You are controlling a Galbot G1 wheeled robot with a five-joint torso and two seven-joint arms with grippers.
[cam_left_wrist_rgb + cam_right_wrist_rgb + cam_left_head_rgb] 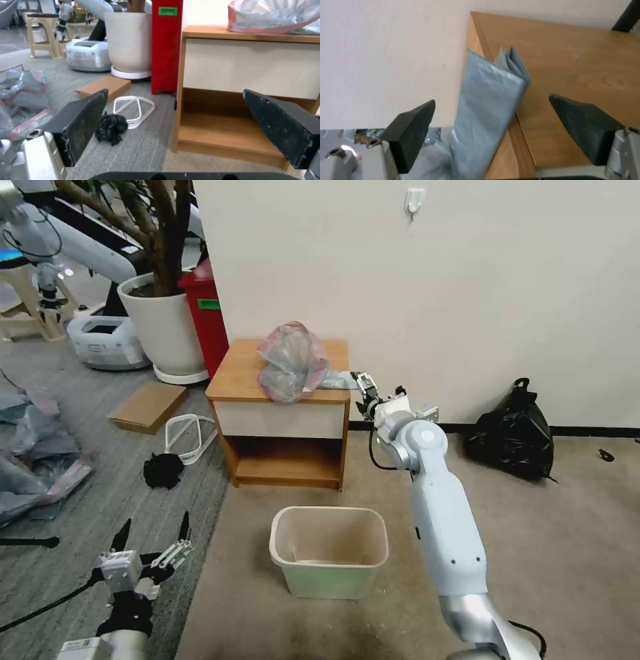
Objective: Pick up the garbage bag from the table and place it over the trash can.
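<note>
I see the bag [293,361] bunched on the table [233,373], a flat grey tail trailing over the table's 3 o'clock edge. My right gripper [365,385] sits at that edge, fingers spread; in the right wrist view the grey tail [488,100] lies between the two pads [411,130], touching neither. The can [329,553] stands on the floor at the table's 6 o'clock. My left gripper [153,537] is held level at 9 o'clock from the can, fingers spread, holding nothing.
</note>
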